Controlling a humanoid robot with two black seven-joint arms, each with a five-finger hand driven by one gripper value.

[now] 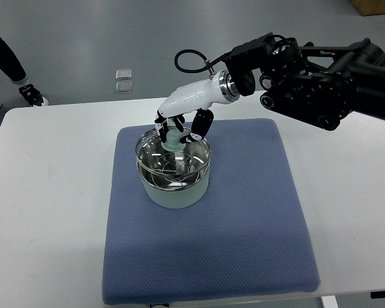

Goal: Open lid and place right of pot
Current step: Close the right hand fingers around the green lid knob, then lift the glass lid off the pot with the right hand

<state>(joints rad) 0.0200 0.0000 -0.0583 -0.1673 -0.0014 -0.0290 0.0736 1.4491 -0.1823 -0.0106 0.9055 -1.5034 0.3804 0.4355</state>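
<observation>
In the top view, the pot stands left of centre in the frame on a blue mat spread over the white tabletop. The glass lid is raised a little off the pot's rim, perhaps tipped slightly. The right hand, reaching in from the upper right, has its fingers curled around the lid's pale knob. Judging by this, the grasp is made and the lift has begun; carrying the lid over and setting it on the mat right of the pot remain
</observation>
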